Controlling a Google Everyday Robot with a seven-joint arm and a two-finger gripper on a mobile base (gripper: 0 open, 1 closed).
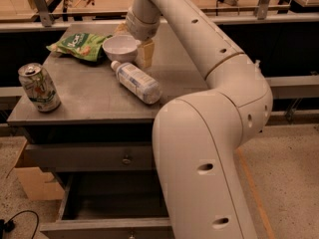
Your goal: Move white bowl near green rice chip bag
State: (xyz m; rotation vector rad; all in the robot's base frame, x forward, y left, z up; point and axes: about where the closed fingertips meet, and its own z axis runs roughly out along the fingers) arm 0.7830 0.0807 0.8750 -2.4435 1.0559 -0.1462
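The white bowl (121,48) stands upright on the grey table (89,96), its left rim touching the right edge of the green rice chip bag (81,45), which lies flat at the table's back left. My gripper (135,43) hangs from the white arm just right of and behind the bowl. One tan finger (146,54) stands down beside the bowl's right side and the other shows behind the bowl's far rim. The bowl's inside is empty, with neither finger in it. The gripper looks open and holds nothing.
A clear plastic bottle (135,81) lies on its side just in front of the bowl. A green-and-white soda can (39,87) stands at the front left corner. The drawer (99,208) below is pulled open. A cardboard box (30,180) sits on the floor at left.
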